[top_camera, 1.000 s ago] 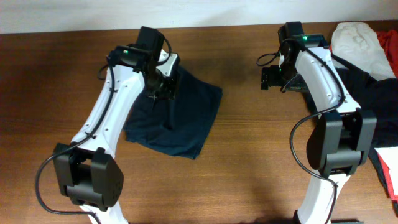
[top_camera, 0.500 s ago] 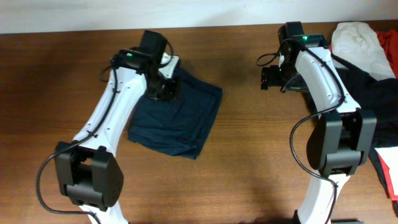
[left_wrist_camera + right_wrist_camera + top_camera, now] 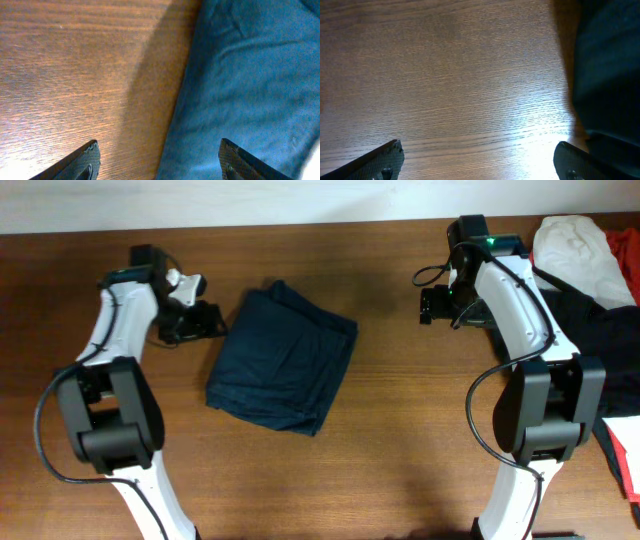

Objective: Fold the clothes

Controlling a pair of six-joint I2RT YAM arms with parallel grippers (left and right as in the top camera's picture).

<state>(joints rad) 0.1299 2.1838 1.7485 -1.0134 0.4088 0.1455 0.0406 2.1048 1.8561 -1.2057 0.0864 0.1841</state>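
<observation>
The left gripper [image 3: 159, 162] has its jaws spread wide with nothing between them; its two dark fingertips [image 3: 86, 161] show at the bottom corners of the left wrist view, one over bare wood and the other over blue cloth. Below the gap runs the edge of the folded dark blue garment [image 3: 283, 368], which from above lies on the brown wooden table [image 3: 400, 440] in a rough rectangle, turned at a slant, with a ridge of folds along its far side. The left gripper sits just beside the garment's left edge, low over the table, and does not hold it. The right gripper [image 3: 479, 162] also has its jaws spread apart and empty, with only wood grain between the tips and a dark cloth [image 3: 612, 75] at the right side of its view. From above this gripper hangs over the far right part of the table, well apart from the folded garment. Beside the right arm, at the table's right edge, lies a heap of other clothes: a white piece [image 3: 578, 248], a black piece [image 3: 610, 330] and a strip of red [image 3: 627, 250].
</observation>
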